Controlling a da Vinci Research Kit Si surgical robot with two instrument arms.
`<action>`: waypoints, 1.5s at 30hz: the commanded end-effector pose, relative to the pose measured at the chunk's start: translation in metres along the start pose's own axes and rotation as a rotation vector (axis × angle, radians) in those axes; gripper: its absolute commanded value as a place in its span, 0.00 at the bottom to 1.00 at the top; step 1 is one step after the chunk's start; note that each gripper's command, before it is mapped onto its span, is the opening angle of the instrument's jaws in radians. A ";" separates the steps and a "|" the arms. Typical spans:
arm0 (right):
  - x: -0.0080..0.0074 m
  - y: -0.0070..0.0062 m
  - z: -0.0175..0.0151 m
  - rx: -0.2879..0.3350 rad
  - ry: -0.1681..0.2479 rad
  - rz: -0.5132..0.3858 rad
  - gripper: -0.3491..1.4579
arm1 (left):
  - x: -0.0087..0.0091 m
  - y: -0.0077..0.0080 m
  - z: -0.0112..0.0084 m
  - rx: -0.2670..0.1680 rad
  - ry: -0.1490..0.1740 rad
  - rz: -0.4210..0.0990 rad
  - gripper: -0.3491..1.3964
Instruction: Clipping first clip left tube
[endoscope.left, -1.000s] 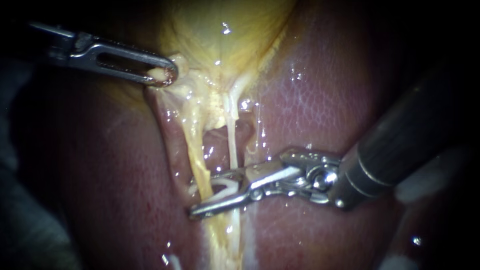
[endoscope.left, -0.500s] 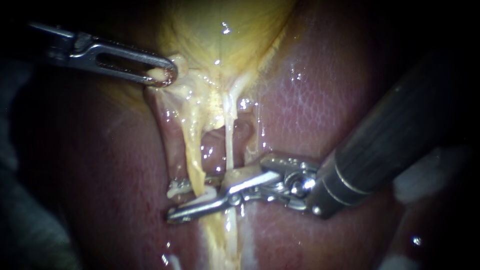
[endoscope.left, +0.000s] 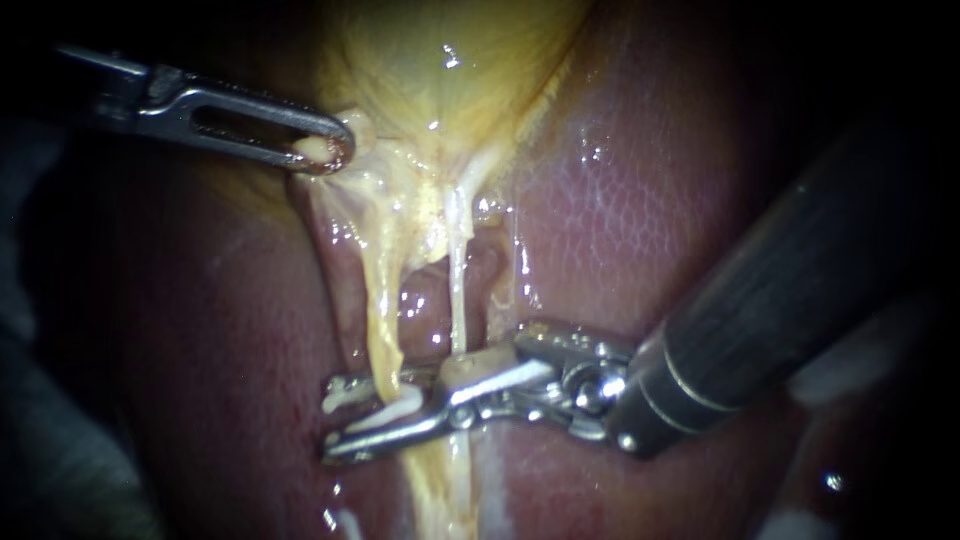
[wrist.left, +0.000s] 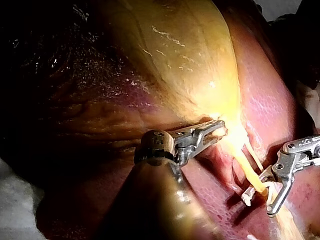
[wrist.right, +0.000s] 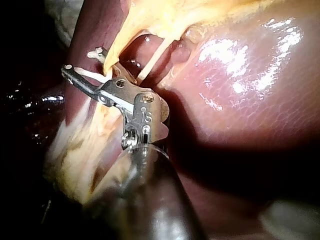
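The yellow gallbladder (endoscope.left: 450, 60) narrows into two strands over the red liver (endoscope.left: 620, 200). The thicker yellow left tube (endoscope.left: 380, 320) and the thin pale right tube (endoscope.left: 457, 290) run down side by side. My right instrument (endoscope.left: 335, 420) has its jaws open, and a white clip (endoscope.left: 390, 408) sits in them. The left tube passes through the gap between those jaws, while the right tube goes behind the jaws nearer their hinge. In the right wrist view the jaws (wrist.right: 80, 61) straddle the left tube (wrist.right: 112, 52). My left instrument (endoscope.left: 325, 150) is shut on tissue at the gallbladder's neck and holds it up.
Liver surface (endoscope.left: 230, 330) lies on both sides of the tubes. Yellow fatty tissue (endoscope.left: 440, 480) continues below the jaws. The right instrument's dark shaft (endoscope.left: 800, 270) crosses the right side of the view. A wet recess (endoscope.left: 425, 300) shows between the two tubes.
My right instrument has slid to the left along the tissue, so its open jaws now reach past the left tube. The left instrument has held still.
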 end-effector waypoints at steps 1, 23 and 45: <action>0.0001 -0.0003 -0.0001 0.009 0.005 0.000 0.45 | 0.0000 0.0000 0.0000 0.000 0.000 0.000 0.00; 0.0010 -0.0014 -0.0010 0.071 -0.010 0.002 0.34 | 0.0000 0.0000 -0.0001 0.000 0.000 0.000 0.00; 0.0007 -0.0009 -0.0026 0.072 -0.026 0.001 0.00 | 0.0000 -0.0001 -0.0001 0.000 0.000 0.000 0.00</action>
